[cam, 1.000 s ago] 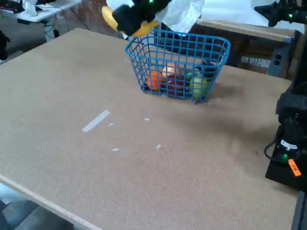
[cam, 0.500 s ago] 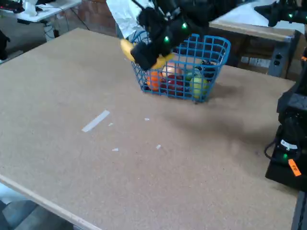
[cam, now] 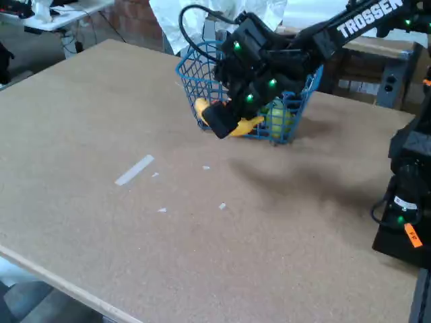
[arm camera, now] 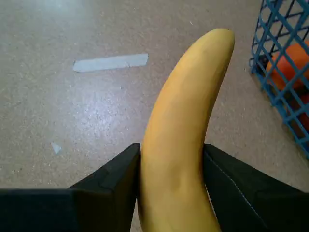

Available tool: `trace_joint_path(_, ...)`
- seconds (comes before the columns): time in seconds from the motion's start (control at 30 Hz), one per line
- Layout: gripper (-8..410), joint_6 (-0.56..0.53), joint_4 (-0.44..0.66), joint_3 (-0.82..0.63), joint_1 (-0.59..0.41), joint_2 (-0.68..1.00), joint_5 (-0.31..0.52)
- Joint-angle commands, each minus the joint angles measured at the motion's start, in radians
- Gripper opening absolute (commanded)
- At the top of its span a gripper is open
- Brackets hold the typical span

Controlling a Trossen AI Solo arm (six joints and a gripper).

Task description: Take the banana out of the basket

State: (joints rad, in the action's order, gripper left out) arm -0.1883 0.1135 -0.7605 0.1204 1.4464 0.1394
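1. We have the gripper (arm camera: 171, 193) clamped on the banana (arm camera: 186, 125), one black finger pressed to each side.
2. Banana (cam: 232, 124) is outside the basket (cam: 195, 74), held above the table (cam: 101, 134) just near-left of the basket in the fixed view.
3. Orange fruit (arm camera: 289, 65) sits inside the basket, right edge of the wrist view.
4. Removal looks done; what's left, we judge, is lowering and releasing just in front of the basket.

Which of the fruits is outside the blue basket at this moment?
The banana: the pincer holds it over the bare table, beside the basket. The orange fruit and the yellow-green fruit sit inside the wires.
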Motion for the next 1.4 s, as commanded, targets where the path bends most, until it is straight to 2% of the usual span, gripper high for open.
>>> trace_joint_path(0.0,-1,-0.048,0.048,0.01,-0.036,0.0,0.007)
trace_joint_path(0.33,-1,-0.099,0.091,0.009,-0.068,0.085,-0.037)
trace_joint_path(0.57,-1,-0.065,0.002,0.009,-0.07,0.177,-0.041)
trace_joint_path(0.83,-1,-0.047,0.005,-0.012,-0.096,0.238,-0.11)
trace_joint_path(1.37,-1,-0.019,0.053,-0.158,-0.096,0.43,-0.151)
